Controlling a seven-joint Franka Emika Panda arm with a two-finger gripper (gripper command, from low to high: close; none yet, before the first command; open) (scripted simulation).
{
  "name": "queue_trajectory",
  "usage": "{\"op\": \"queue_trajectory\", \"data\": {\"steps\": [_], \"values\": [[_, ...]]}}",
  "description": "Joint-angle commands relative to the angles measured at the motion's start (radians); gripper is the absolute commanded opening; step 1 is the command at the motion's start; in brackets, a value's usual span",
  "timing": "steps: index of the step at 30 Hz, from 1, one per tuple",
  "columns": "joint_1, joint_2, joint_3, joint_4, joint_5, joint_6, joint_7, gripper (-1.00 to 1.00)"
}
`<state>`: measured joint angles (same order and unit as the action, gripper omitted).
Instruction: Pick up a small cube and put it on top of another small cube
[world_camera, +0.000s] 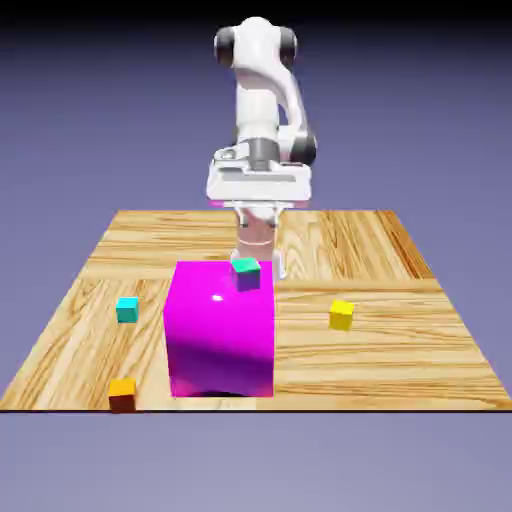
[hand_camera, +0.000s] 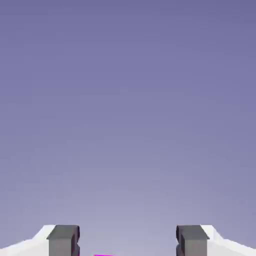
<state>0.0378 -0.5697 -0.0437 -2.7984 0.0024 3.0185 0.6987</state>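
Evidently the pincer (hand_camera: 128, 241) stands wide and empty at the hand view's bottom; the cyan cube (world_camera: 127, 310), left of centre in the exterior view, probably calls for pointing the fingers straight down, then centring before descending.

exterior: faces arm, above table | hand: past claw (hand_camera: 128, 241) to backdrop

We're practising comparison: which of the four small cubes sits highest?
The small teal-topped cube with purple sides: it alone appears against the big magenta block.
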Motion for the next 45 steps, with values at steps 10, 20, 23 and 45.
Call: {"op": "queue_trajectory", "data": {"steps": [10,20,23,45], "values": [[0.214,0.003,-0.362,0.096,0.020,-0.153,-0.351,0.00],[0.429,0.005,-0.725,0.192,0.040,-0.307,-0.702,0.00],[0.493,0.006,-0.834,0.221,0.046,-0.353,-0.808,0.00],[0.965,0.011,-1.631,0.432,0.089,-0.690,-1.580,0.00]]}}
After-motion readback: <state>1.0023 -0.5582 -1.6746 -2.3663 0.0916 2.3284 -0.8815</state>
